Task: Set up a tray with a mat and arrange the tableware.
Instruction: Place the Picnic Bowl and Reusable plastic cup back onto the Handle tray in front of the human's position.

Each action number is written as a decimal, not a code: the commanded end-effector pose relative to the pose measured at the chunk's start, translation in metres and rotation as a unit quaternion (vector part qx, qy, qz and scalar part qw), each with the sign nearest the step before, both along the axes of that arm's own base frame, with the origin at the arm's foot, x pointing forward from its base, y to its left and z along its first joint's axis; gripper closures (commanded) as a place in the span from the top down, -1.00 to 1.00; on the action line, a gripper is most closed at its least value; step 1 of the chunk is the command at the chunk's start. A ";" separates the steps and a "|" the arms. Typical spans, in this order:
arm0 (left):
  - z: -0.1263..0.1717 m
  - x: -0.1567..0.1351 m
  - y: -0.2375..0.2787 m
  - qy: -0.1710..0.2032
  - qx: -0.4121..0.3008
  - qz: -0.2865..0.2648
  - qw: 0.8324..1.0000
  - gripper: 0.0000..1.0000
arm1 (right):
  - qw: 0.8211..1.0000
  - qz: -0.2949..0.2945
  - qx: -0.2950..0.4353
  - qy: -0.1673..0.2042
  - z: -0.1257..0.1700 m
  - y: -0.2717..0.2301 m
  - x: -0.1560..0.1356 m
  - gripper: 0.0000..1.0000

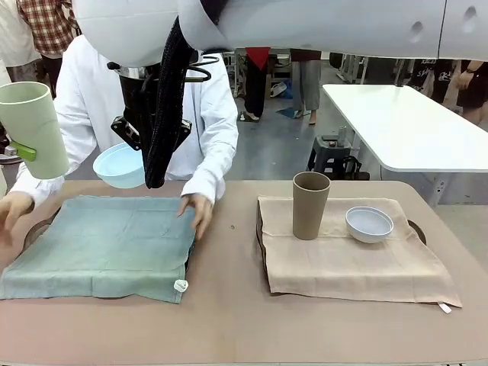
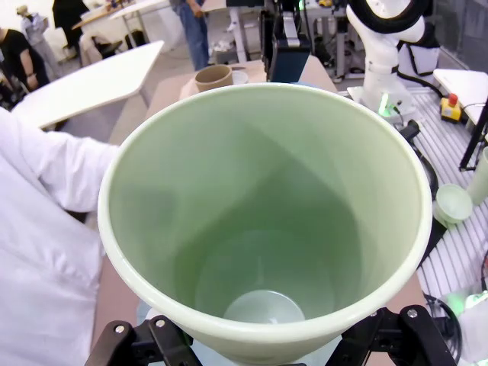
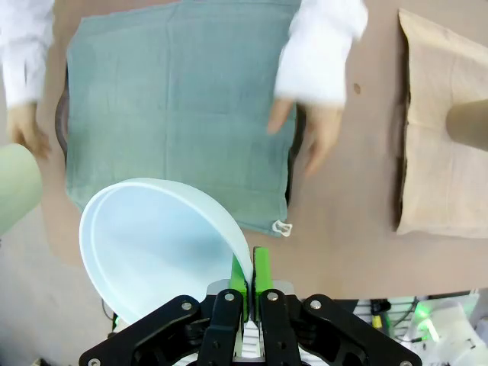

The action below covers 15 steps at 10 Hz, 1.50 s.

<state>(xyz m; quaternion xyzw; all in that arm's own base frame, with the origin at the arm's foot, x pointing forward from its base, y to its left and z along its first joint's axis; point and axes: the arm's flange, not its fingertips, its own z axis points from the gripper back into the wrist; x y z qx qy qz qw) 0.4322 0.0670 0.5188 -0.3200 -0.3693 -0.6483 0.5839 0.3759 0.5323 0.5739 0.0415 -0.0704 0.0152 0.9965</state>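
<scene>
**Both arms aloft with cup and bowl over the green mat**

Front view: the left end effector (image 1: 17, 150) grasps the pale green cup (image 1: 34, 128) high at the picture's left edge. The right end effector (image 1: 131, 141) is clenched on the rim of the light blue bowl (image 1: 120, 165), above the green mat (image 1: 103, 244), where the person's hands (image 1: 200, 210) press. On the beige mat (image 1: 347, 255) stand the brown cup (image 1: 310, 204) and the whitish-blue bowl (image 1: 369, 223), apart on the worktop (image 1: 229, 320)

Left wrist view: the cup's open mouth faces the camera

Right wrist view: green pads (image 3: 261, 271) pinch the bowl's rim, above the green mat's near edge
</scene>
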 end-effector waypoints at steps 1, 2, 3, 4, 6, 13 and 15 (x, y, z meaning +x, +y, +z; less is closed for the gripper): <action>0.002 -0.001 0.000 -0.010 0.003 -0.004 1.000 -1.00 | 1.000 -0.002 0.000 -0.002 0.002 -0.001 -0.001 -1.00; 0.002 -0.001 0.000 -0.010 0.003 -0.004 1.000 -1.00 | 1.000 -0.002 0.000 -0.002 0.002 -0.001 -0.001 -1.00; 0.002 -0.001 0.000 -0.010 0.003 -0.004 1.000 -1.00 | 1.000 -0.002 0.000 -0.002 0.002 -0.001 -0.001 -1.00; 0.002 -0.001 0.000 -0.010 0.003 -0.004 1.000 -1.00 | 1.000 -0.002 0.000 -0.002 0.002 -0.001 -0.001 -1.00; 0.002 -0.001 0.000 -0.010 0.003 -0.004 1.000 -1.00 | 1.000 -0.002 0.000 -0.002 0.002 -0.001 -0.001 -1.00; -0.021 0.016 0.003 0.009 -0.012 -0.021 1.000 0.68 | 1.000 -0.001 0.011 0.013 -0.023 0.000 0.018 -0.90; -0.072 0.035 0.009 0.010 -0.042 -0.038 0.998 0.68 | 0.999 -0.016 0.028 0.018 -0.069 -0.002 0.040 -0.90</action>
